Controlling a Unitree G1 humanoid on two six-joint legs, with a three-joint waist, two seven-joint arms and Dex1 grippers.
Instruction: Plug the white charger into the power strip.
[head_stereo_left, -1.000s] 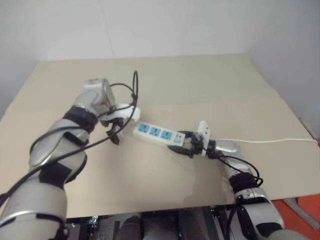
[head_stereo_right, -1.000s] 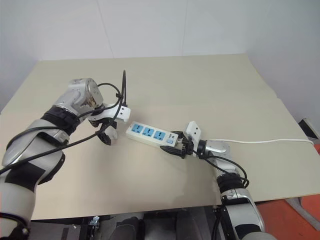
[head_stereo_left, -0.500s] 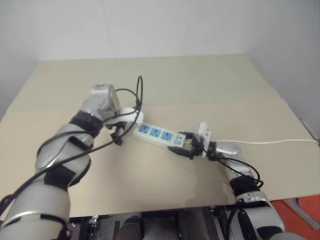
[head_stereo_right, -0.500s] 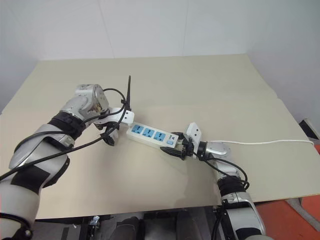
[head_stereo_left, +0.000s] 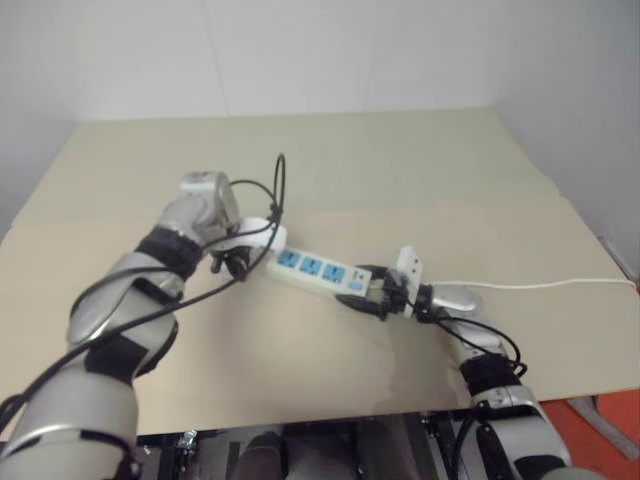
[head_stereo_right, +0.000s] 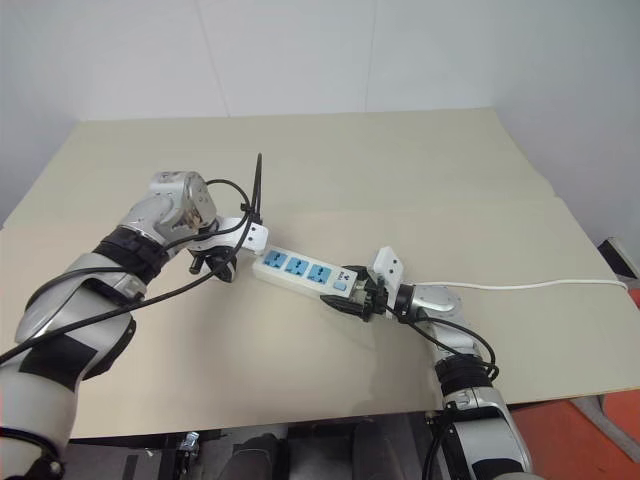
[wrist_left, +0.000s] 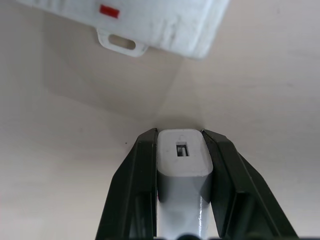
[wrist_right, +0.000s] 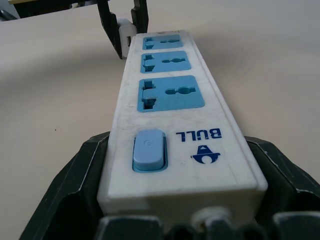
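Beige tabletop (head_stereo_right: 420, 180) carries the power strip (head_stereo_right: 300, 270), its switch end clamped by our right gripper (head_stereo_right: 352, 300). Just beside the strip's far end, our left gripper (wrist_left: 181, 150), open a second ago, has now pinched the white charger (wrist_left: 181, 157). We judge the pickup secured; lifting and aligning with a socket comes next.

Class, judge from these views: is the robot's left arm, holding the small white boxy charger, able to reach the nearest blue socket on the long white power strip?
Probably yes. The left gripper is shut on the small white boxy charger just off the free end of the long white power strip, which the right gripper holds at its switch end. Nothing lies between.
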